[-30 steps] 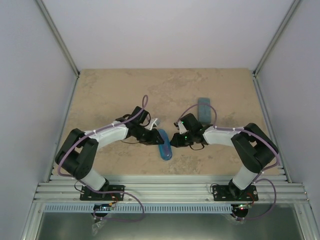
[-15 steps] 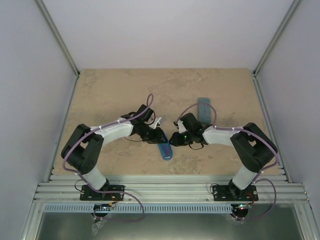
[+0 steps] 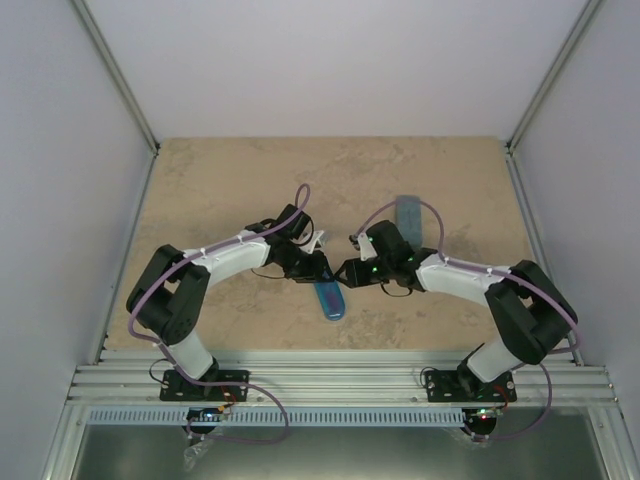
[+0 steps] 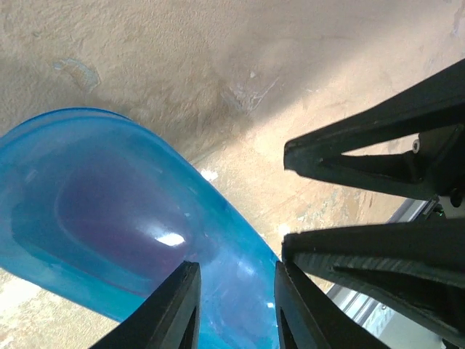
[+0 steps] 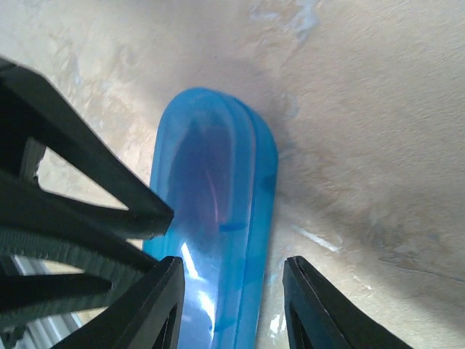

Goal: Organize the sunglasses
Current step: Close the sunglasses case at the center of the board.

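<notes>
Left pincer (image 4: 236, 270) parted narrowly, right pincer (image 5: 232, 263) wider, neither clamped on anything, both low over the counter (image 3: 220, 190) astride the blue oval case (image 3: 330, 300). No sunglasses in plain sight; probably inside, judging by a reddish tint through the shell. Likely light, slick, brittle: best taken by the bridge, not the lenses.

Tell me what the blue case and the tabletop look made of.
The blue case: likely hard translucent plastic, glossy; bright highlights and a darker purplish inside showing through. The tabletop: beige, mottled, stone-like, matte; possibly a printed laminate.
</notes>
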Controlling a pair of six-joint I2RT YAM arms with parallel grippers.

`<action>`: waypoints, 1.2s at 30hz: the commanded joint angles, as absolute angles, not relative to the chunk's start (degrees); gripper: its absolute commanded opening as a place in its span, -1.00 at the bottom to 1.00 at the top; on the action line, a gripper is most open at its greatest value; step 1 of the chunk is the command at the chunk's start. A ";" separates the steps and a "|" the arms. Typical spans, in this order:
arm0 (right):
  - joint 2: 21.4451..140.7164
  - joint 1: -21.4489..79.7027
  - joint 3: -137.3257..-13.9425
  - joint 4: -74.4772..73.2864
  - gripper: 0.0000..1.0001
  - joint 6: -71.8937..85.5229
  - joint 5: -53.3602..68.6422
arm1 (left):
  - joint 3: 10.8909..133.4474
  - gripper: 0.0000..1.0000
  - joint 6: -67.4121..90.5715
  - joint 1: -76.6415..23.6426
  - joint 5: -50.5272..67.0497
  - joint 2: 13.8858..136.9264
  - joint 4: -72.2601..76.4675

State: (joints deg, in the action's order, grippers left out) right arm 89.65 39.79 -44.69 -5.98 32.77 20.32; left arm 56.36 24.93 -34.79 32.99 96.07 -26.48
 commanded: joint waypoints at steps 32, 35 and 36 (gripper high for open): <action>97.45 39.99 -44.69 -4.14 -0.31 30.73 29.10 | 56.30 -0.06 28.79 -34.98 22.76 92.07 -31.51; 97.72 40.04 -44.57 -3.37 -0.31 31.38 29.30 | 54.67 -0.06 29.66 -34.98 23.03 92.39 -31.21; 97.81 40.02 -44.41 -3.01 -0.31 31.57 29.35 | 54.17 -0.05 29.80 -35.00 23.41 92.31 -30.68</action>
